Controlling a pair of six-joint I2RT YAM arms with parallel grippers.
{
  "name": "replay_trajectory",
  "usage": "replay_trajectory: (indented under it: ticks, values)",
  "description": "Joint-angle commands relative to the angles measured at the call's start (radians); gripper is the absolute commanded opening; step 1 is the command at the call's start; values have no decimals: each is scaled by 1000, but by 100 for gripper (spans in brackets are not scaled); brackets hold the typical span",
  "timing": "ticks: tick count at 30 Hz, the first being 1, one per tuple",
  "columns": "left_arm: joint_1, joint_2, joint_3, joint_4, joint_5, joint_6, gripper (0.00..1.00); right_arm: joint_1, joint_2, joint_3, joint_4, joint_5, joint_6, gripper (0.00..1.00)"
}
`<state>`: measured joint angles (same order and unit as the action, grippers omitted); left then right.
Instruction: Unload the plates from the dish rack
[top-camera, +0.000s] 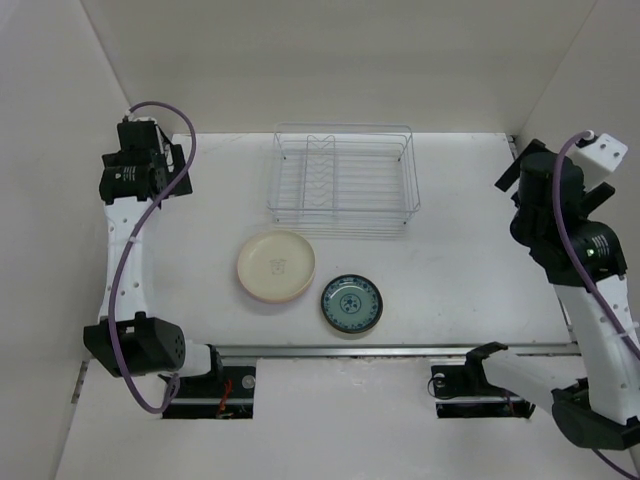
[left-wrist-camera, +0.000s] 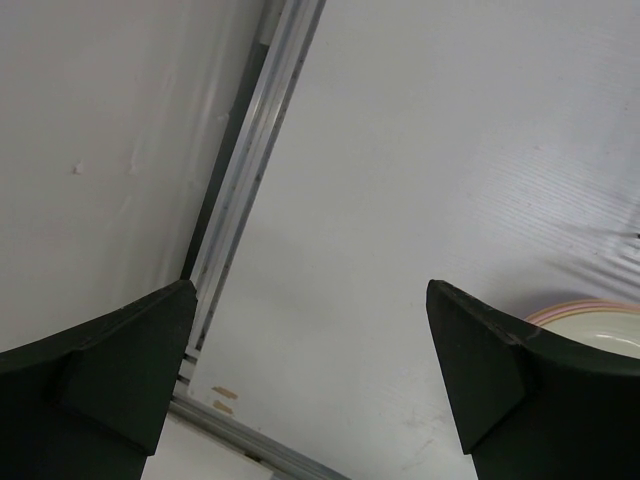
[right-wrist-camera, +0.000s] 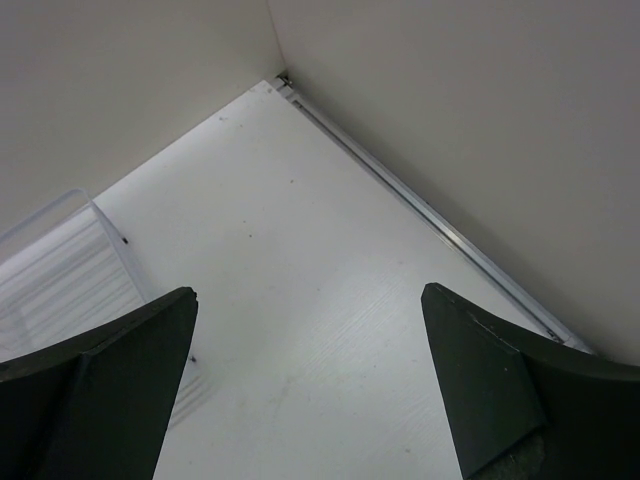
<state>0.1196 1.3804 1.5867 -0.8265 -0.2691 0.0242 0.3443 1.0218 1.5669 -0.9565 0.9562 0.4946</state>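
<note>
From above, the rectangular dish rack of thin white wire (top-camera: 343, 180) stands at the far middle of the white tabletop (top-camera: 470, 260), and I see no plate between its dividers. In front of it lie a round cream plate (top-camera: 276, 266) and, just beside it toward the near edge, a small round plate with a dark blue-green pattern (top-camera: 351, 304). The left arm (top-camera: 125, 250) and the right arm (top-camera: 590, 300) are at the two sides, well apart from the rack.

In the left wrist view, the left claw (left-wrist-camera: 308, 290) has its fingers apart with nothing between them. A pale plate rim, probably the cream one, shows behind one finger.

In the right wrist view, the right claw (right-wrist-camera: 309, 290) is also spread and holds nothing. A corner of the rack is at the left border.

To my judgement the unloading looks finished. The danger from here is a careless sweep of an arm inward. It could push the patterned plate, which lies nearest the front edge, or knock the light rack.
</note>
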Motion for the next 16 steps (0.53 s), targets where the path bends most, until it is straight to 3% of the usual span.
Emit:
replay_trajectory:
  ticks: [1, 16]
  values:
    - [2, 5, 41, 15, 21, -18, 100, -2, 26, -5, -51, -22, -8, 100]
    - [2, 14, 13, 15, 25, -27, 100, -2, 66, -56, -21, -53, -8, 100]
